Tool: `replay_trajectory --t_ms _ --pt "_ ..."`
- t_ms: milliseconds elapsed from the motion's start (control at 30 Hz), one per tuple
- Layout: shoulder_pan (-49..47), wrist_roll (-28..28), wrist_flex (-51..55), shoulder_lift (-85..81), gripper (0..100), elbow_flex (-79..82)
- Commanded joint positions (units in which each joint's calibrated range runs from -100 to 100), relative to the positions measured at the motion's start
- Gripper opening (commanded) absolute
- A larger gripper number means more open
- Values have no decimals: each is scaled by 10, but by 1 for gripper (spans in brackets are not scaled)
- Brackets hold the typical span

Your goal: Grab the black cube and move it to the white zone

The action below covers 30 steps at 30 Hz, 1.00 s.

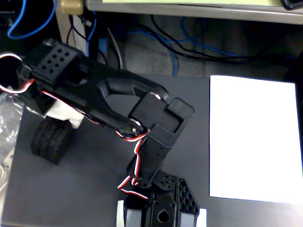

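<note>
Arm folded leftward, end effector (53,112) over the black cube (51,138).

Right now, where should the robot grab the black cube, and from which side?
Probably across the black cube's two long sides, coming down from above. It is a rough, oblong foam block lying on the dark mat, and the arm already covers its upper end. The end effector is hidden behind the arm, so its state can't be told.

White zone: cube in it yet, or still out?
Out. The black cube sits on the dark mat at the fixed view's left, under the arm; the white zone on the right is bare.
</note>
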Motion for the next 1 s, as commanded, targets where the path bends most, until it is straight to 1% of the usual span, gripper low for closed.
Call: replay_trajectory --t_ms 0,167,333,767,867,967 --pt "38 -23 50 -31 1 -99" --pt "111 -23 95 -31 1 -175" --pt "197 -24 108 -31 1 -223" --pt "462 -25 99 -32 1 -234" --pt "506 -25 106 -35 1 -265" --pt "531 -24 133 -84 1 -305"
